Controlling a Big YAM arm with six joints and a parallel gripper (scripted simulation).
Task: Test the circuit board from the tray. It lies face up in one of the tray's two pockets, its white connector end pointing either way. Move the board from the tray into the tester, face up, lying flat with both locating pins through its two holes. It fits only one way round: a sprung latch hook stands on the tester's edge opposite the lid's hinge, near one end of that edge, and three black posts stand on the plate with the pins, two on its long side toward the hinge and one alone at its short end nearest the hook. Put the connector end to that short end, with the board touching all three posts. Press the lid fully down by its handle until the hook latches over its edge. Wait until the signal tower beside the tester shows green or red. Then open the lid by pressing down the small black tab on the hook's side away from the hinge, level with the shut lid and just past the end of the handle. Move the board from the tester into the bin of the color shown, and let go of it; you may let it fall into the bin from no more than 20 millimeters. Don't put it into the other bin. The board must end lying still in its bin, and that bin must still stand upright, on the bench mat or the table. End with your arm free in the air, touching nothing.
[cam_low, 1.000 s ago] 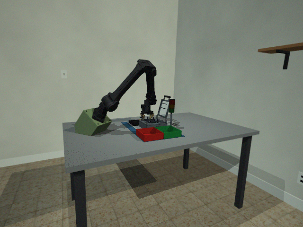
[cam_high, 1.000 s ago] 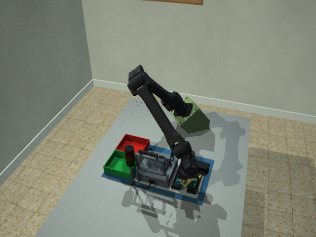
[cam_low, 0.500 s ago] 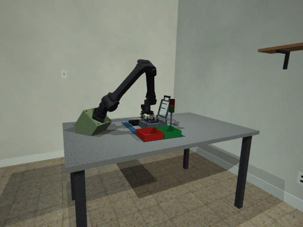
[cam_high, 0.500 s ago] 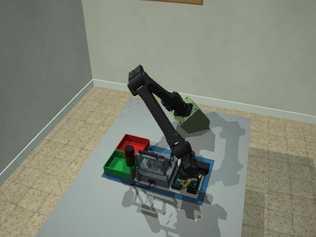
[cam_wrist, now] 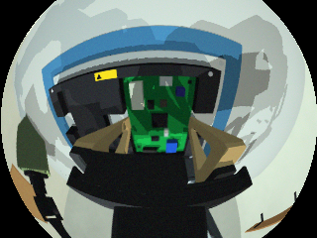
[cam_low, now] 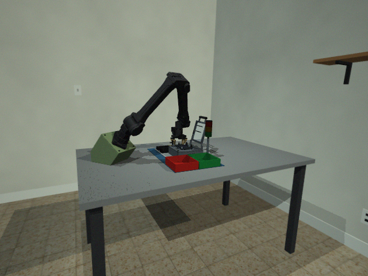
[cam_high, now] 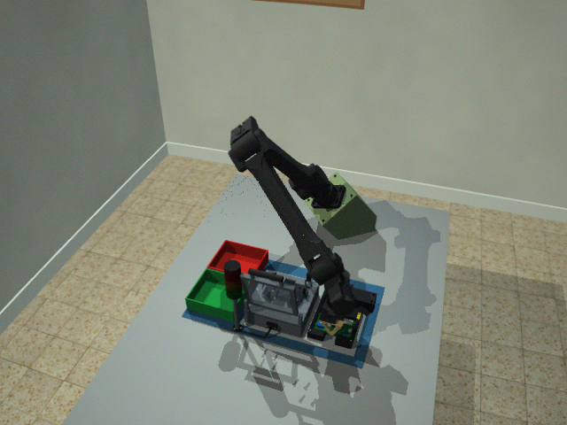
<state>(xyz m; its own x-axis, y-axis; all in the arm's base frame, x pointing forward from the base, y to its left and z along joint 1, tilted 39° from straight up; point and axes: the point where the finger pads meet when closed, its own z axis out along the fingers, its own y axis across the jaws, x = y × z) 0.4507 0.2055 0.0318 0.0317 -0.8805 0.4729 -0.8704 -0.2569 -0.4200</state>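
The green circuit board lies face up in a pocket of the dark tray. My gripper is down over the tray, its tan fingers shut on the board's two long edges. The board also shows in the top view, partly hidden by the fingers. The tester stands left of the tray with its clear lid raised. The signal tower stands at the tester's left, and it shows no lit color that I can tell. The red bin and the green bin stand beyond it.
Everything sits on a blue bench mat on the grey table. The arm's green base block is at the table's back. In the exterior view the bins stand nearest the table's front edge.
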